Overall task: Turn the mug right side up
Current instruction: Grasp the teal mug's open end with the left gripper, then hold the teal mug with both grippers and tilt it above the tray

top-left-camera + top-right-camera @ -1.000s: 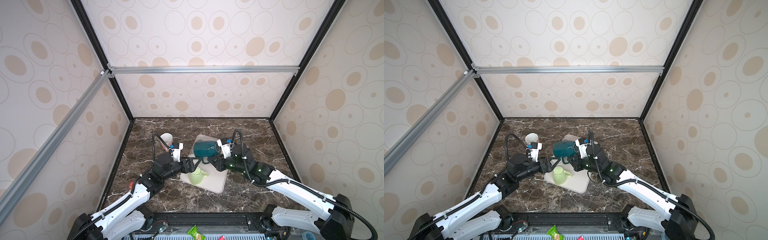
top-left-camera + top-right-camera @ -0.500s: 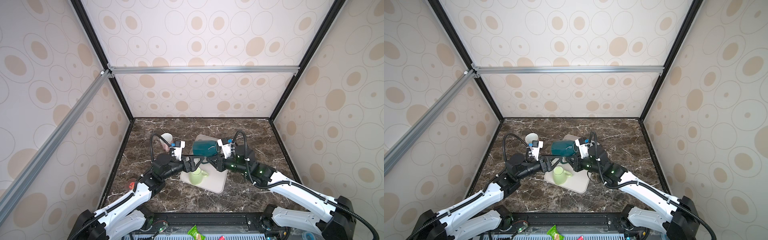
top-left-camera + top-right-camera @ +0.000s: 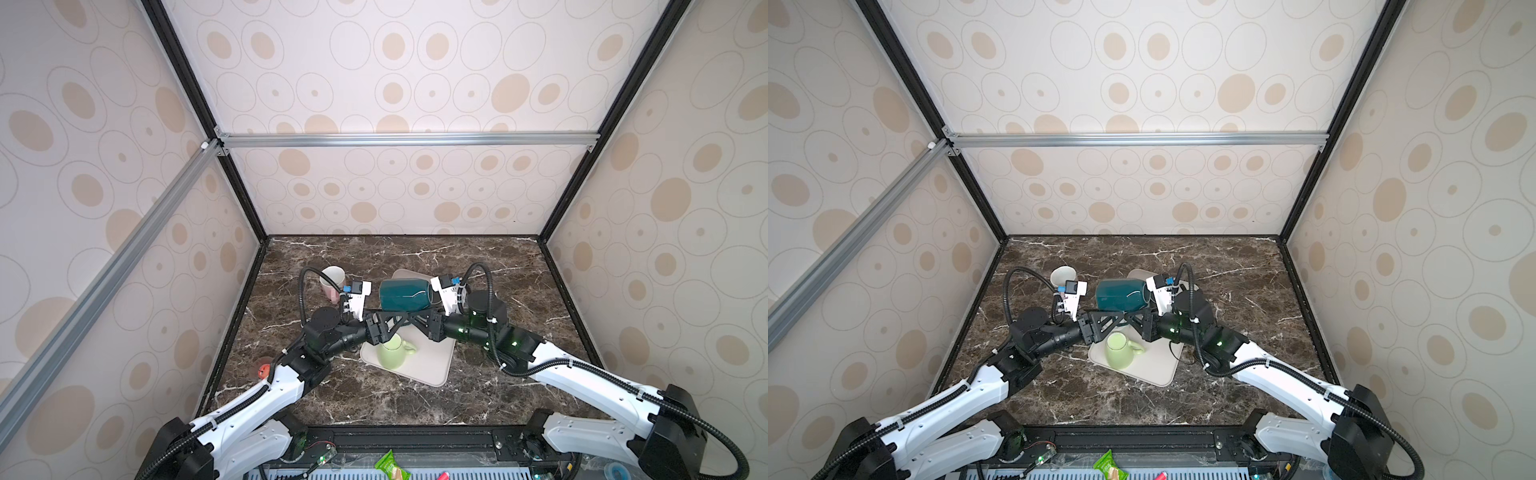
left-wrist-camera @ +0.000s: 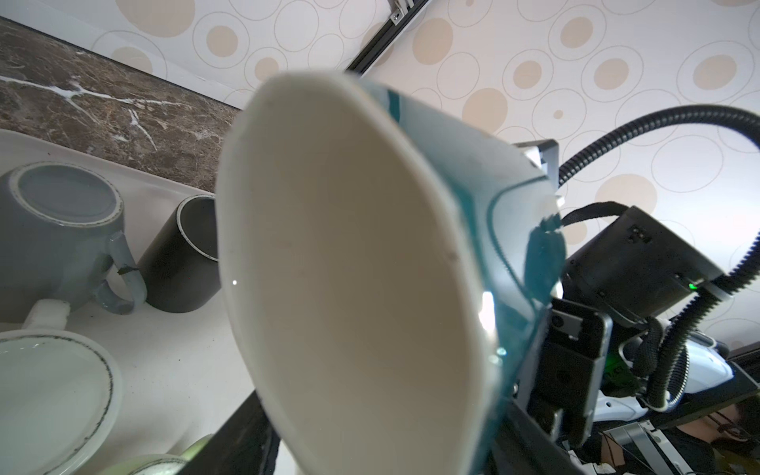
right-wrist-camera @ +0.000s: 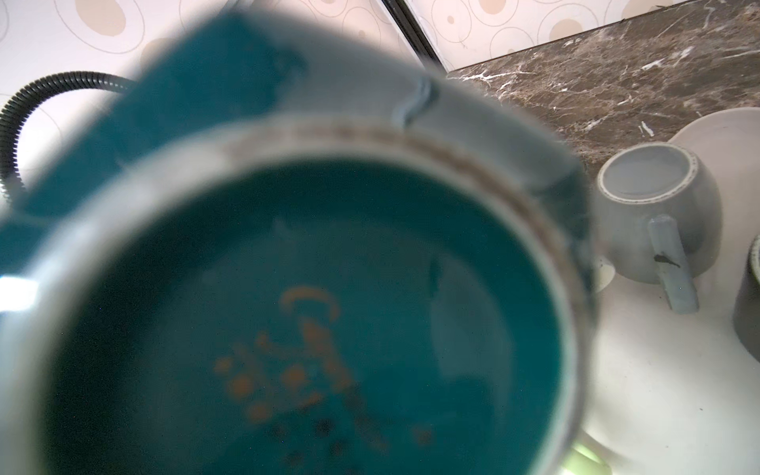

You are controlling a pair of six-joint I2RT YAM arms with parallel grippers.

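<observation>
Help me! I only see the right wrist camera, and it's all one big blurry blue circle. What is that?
Observer: In a top view the teal mug lies sideways in the air, mouth toward the left gripper; you're seeing its base.
Operator: Who's holding it?
Observer: The right gripper, shut on it.
Operator: Anything inside?
Observer: No. The left wrist view shows its white inside, empty.
</observation>
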